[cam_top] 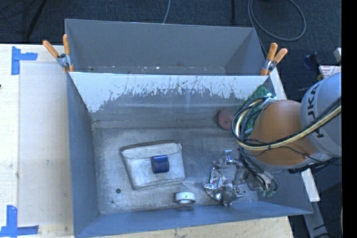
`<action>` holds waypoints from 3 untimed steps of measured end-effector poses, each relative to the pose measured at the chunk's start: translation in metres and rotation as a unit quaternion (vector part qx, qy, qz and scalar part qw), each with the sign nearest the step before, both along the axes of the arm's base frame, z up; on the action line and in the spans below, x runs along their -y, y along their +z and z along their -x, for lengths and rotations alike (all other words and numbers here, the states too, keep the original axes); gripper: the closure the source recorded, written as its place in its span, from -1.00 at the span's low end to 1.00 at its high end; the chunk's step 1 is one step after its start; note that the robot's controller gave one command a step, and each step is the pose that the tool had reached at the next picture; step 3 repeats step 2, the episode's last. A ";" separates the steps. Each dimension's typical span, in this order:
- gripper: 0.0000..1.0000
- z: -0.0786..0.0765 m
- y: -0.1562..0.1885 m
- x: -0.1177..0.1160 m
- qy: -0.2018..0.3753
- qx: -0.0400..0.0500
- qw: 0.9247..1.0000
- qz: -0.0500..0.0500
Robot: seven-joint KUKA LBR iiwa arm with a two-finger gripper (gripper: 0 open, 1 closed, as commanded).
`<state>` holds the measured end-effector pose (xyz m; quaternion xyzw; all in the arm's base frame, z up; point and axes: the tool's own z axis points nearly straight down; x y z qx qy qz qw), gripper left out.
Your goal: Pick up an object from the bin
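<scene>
Closest to the near wall of the grey metal bin [83,175] lies a small white ring [184,197], like a short roll of tape, flat on the floor and a little right of the middle. Left of it and slightly farther back is a pale grey flat pad [139,173], roughly rectangular, turned a little askew, with its near right corner close to the ring but apart from it. A small blue block [160,164] sits on the pad, right of the pad's centre. Right of the ring, the gripper [223,187] is low over the near right part of the bin floor, a tangle of shiny metal just beside the ring. It does not clearly touch the ring, and from this angle I cannot tell whether it is spread, closed or holding anything. The ring is the loose thing nearest to it. Farther back, close to the foot of the far wall and about in line with the gripper, lies a small dull-red round disc [225,119], well apart from everything else. Rightmost is the arm's orange wrist cover [281,131], looped with cables [245,120], reaching in over the bin's right wall.
</scene>
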<state>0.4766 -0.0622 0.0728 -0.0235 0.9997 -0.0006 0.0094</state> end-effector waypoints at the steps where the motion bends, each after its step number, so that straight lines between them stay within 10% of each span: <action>1: 1.00 0.004 -0.001 0.000 0.002 -0.008 1.000 0.000; 2: 1.00 -0.037 0.151 0.002 0.133 -0.006 0.991 0.002; 3: 1.00 -0.037 0.151 0.002 0.133 -0.006 0.991 0.002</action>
